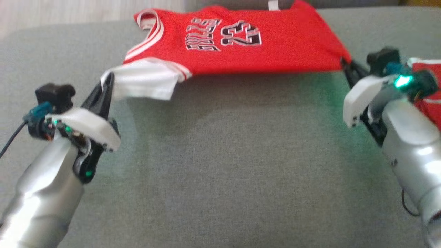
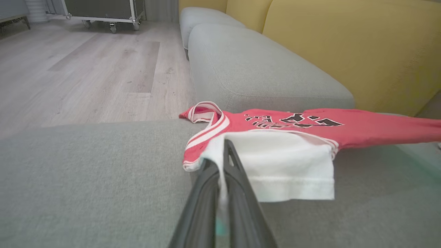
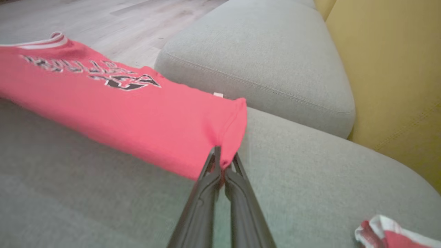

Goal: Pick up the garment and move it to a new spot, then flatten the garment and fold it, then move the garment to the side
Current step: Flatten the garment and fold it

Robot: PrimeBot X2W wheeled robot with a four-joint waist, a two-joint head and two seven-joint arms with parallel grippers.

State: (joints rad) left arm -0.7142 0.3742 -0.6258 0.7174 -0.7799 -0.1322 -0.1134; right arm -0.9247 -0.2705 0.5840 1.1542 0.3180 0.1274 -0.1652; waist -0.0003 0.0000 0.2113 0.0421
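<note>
The garment (image 1: pixel 262 51) is a red basketball jersey with white trim and a white sleeve, stretched across the far part of the grey cushion. My left gripper (image 1: pixel 107 81) is shut on its white sleeve corner at the left; the left wrist view shows that gripper (image 2: pixel 222 156) pinching the white cloth of the garment (image 2: pixel 361 129). My right gripper (image 1: pixel 345 65) is shut on the garment's red lower corner at the right. In the right wrist view this gripper (image 3: pixel 224 160) grips the garment's (image 3: pixel 137 117) hem. The cloth hangs slightly raised between both grippers.
The grey sofa cushion (image 1: pixel 224 165) spreads wide in front of me. Another red and white cloth (image 1: pixel 429 100) lies at the right edge. A second grey cushion (image 3: pixel 262 58) and yellow backrest (image 3: pixel 389 69) lie beyond. Wooden floor (image 2: pixel 75 75) and a wheeled case (image 2: pixel 103 12) lie off the left.
</note>
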